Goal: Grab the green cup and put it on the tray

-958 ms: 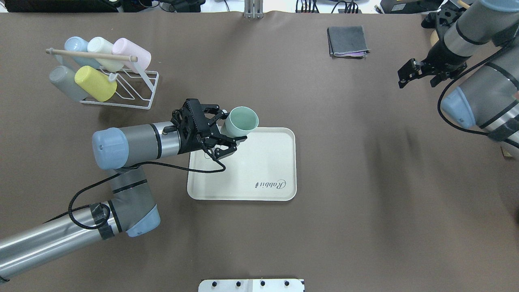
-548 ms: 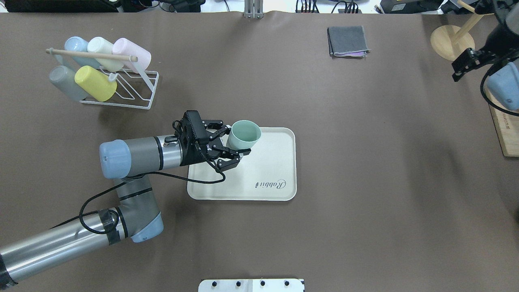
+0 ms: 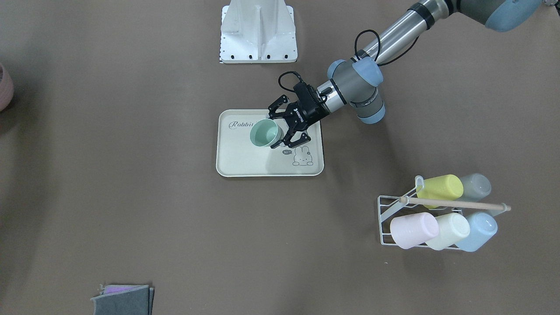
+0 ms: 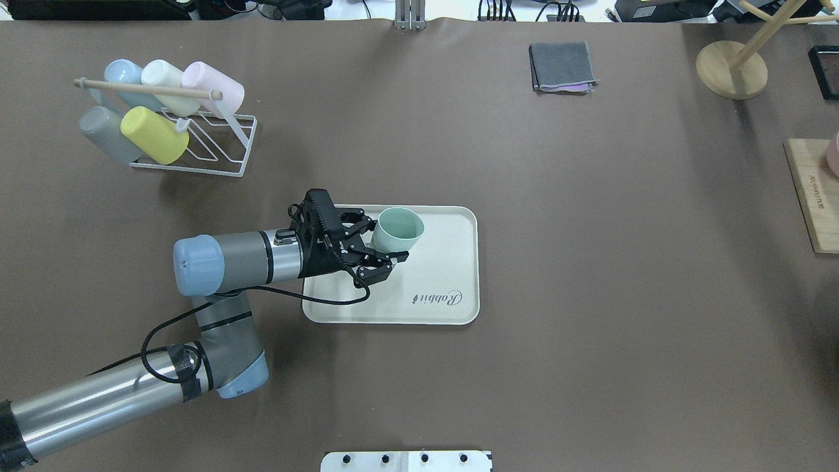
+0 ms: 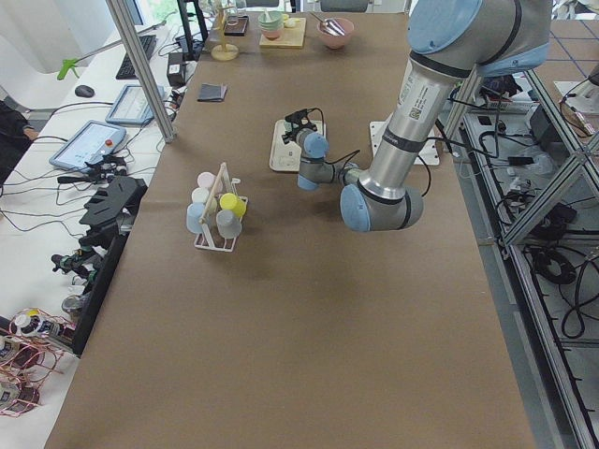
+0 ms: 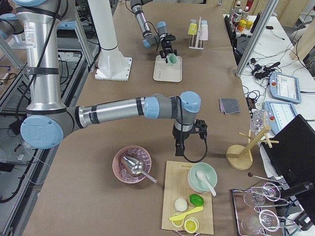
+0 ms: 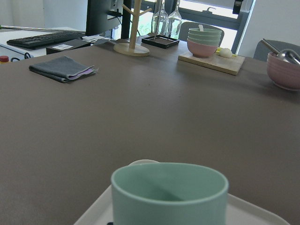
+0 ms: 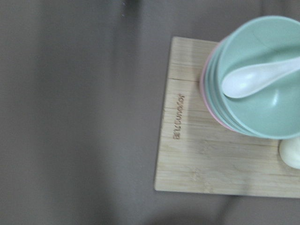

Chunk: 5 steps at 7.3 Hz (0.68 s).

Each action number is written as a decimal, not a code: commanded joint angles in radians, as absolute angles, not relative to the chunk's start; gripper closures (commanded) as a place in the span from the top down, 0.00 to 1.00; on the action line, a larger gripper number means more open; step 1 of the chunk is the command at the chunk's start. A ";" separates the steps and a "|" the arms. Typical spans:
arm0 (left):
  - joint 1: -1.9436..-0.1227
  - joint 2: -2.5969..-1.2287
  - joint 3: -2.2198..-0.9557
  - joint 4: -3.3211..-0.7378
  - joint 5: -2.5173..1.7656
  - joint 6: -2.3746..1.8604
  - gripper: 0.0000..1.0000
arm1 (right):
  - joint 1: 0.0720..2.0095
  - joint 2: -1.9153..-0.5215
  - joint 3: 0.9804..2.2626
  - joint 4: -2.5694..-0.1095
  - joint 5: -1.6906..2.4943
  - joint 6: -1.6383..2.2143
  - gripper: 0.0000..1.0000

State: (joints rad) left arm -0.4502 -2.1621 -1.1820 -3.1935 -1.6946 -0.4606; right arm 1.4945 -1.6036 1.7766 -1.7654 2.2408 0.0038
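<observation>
The green cup (image 4: 400, 229) is upright, mouth up, between the fingers of my left gripper (image 4: 385, 240), which is shut on its side wall. It sits low over the back-left part of the cream tray (image 4: 439, 295); I cannot tell whether it touches. The front-facing view shows the cup (image 3: 264, 133), gripper (image 3: 274, 131) and tray (image 3: 245, 164). The left wrist view shows the cup's rim (image 7: 169, 185) close up. My right gripper (image 6: 180, 146) shows only in the exterior right view, hanging over the wooden board; I cannot tell whether it is open.
A white wire rack (image 4: 196, 147) with several pastel cups, a yellow one (image 4: 154, 134) among them, stands back left. A folded grey cloth (image 4: 562, 65), a wooden stand (image 4: 731, 62) and a wooden board (image 4: 809, 196) with stacked bowls (image 8: 262, 75) lie to the right.
My left gripper has carried the green cup from the tray's back-left edge further in over the tray and lower. My right arm has swung away to the right, out of the overhead view.
</observation>
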 commanded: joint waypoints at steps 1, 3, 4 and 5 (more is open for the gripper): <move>-0.443 -2.171 -1.169 -3.148 -1.695 -0.454 0.00 | 1.555 -1.727 1.776 -1.735 2.241 -0.104 1.00; -0.443 -2.184 -1.172 -3.145 -1.695 -0.454 0.09 | 1.555 -1.723 1.755 -1.730 2.238 -0.098 1.00; -0.443 -2.186 -1.172 -3.145 -1.692 -0.456 0.20 | 1.555 -1.720 1.744 -1.729 2.238 -0.100 1.00; -0.443 -2.186 -1.173 -3.143 -1.686 -0.454 0.44 | 1.555 -1.718 1.737 -1.729 2.241 -0.100 1.00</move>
State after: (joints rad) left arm -0.4434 -2.1841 -1.1722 -3.1450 -1.6915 -0.4548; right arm 1.5549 -1.7202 1.7476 -1.7300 2.2392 -0.0987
